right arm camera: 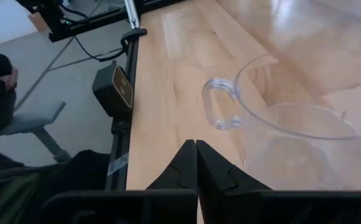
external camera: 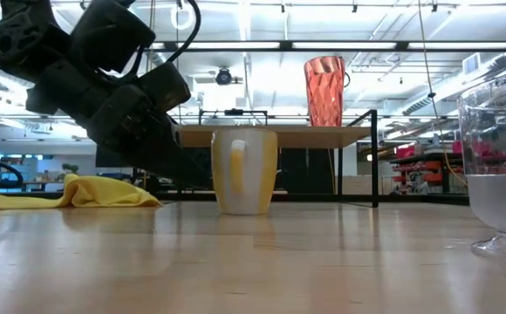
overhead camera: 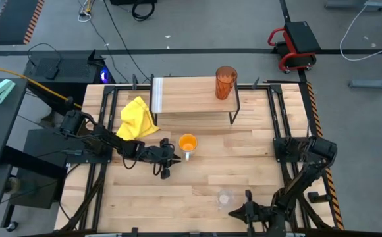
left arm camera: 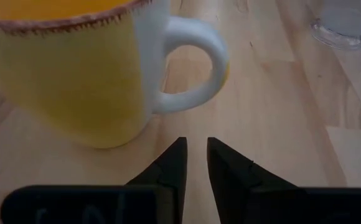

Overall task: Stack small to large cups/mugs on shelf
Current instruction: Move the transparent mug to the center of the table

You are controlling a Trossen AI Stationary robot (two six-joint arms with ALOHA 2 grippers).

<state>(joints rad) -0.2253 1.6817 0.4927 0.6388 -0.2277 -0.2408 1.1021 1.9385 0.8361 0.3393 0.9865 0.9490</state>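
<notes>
The left gripper, fingers nearly pressed together, sits just beside the rigid, glazed orange ceramic mug; its white handle looks the surest hold.

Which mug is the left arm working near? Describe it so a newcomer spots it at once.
Start at the low light-wood shelf on black legs at the table's far side. On the tabletop just in front of it stands the orange mug with a white handle, with the left gripper beside it, nearly shut. Unlike the tall amber tumbler on the shelf and the clear glass cup near the front edge, it is opaque.
</notes>
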